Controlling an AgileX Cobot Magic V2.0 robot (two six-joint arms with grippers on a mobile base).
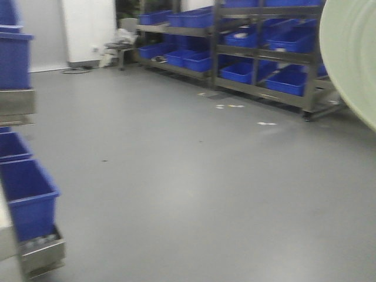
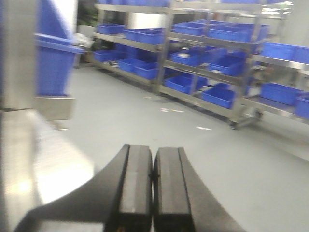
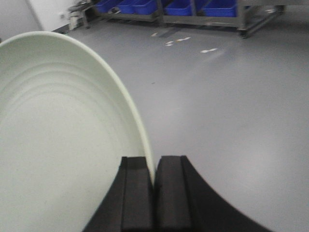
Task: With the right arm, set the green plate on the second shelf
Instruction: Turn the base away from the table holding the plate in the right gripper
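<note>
1. Pinching the green plate [image 3: 63, 135] by its rim, the right gripper [image 3: 154, 186] holds it on edge, at three o'clock in the front view.
2. Left gripper [image 2: 153, 193]: fingers closed, empty.
3. Such a thin rim hold may let the plate swing or slip.

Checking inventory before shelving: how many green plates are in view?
1: the round pale sage-green plastic plate, rim pinched in the right gripper. More could hide in the blue plastic bins.
</note>
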